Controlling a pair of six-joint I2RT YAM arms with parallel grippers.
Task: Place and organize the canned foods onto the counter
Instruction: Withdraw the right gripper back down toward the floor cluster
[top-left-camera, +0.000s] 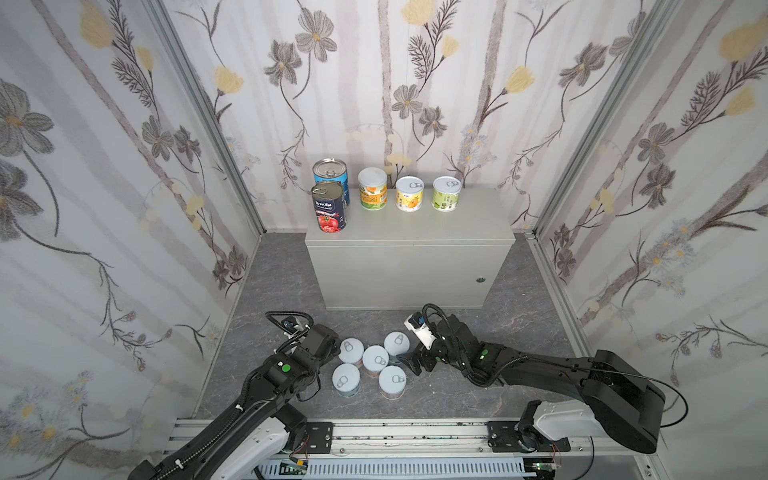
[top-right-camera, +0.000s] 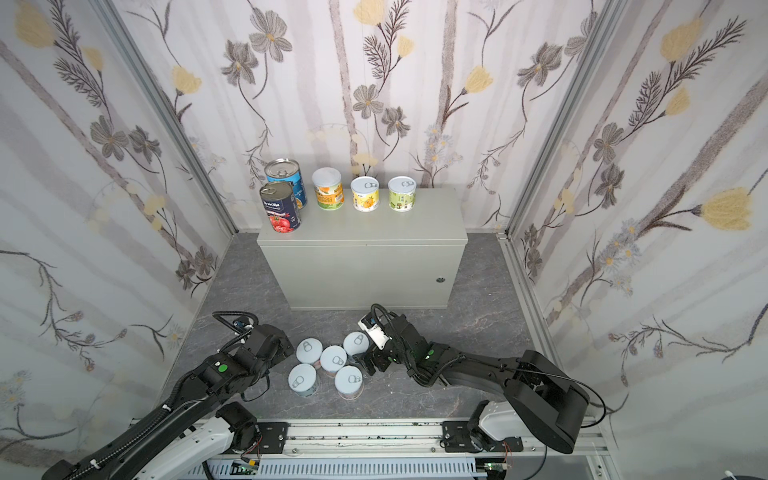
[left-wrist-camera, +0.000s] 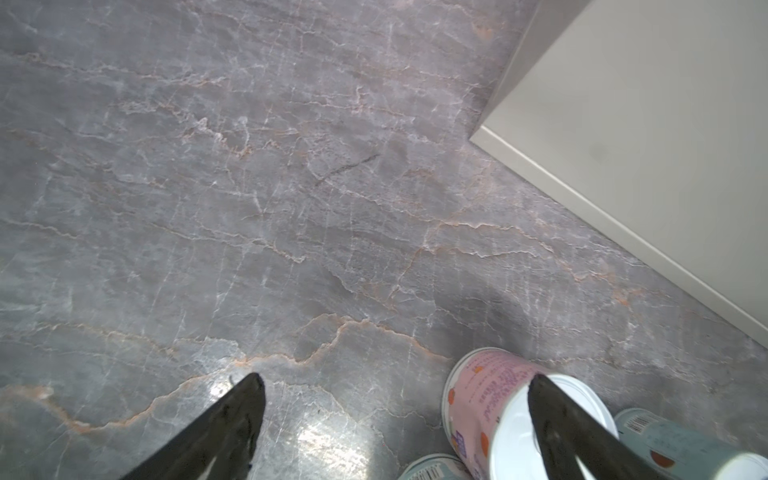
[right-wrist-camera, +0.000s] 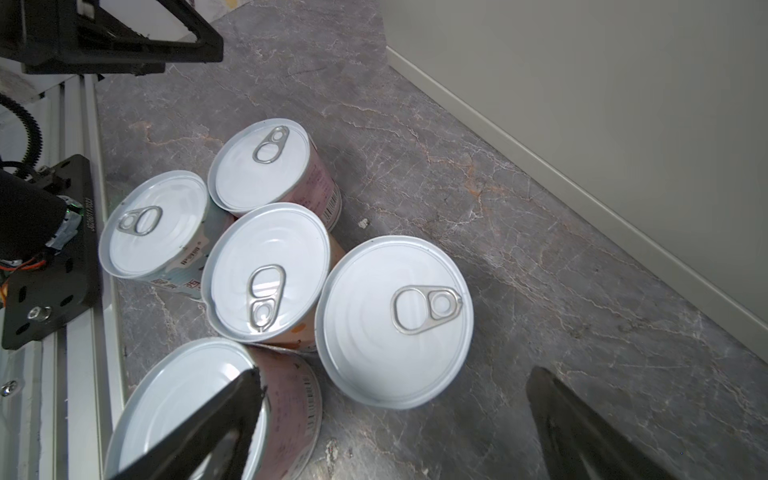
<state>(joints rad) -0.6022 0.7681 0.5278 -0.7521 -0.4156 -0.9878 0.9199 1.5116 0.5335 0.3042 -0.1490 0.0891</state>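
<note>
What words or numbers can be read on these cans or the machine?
"la s..." in white on the navy tomato can; the rest is blurred.
Pink can: print and barcode too small to read.
Three pastel-labelled cans on the counter: labels blurred.
Black mounting plate: stamped number, unreadable.

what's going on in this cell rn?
A two-arm robot is poised near cans. Five cans stand on the counter; five short cans are clustered on the floor. The left gripper and right gripper flank that cluster, both open, holding nothing.
</note>
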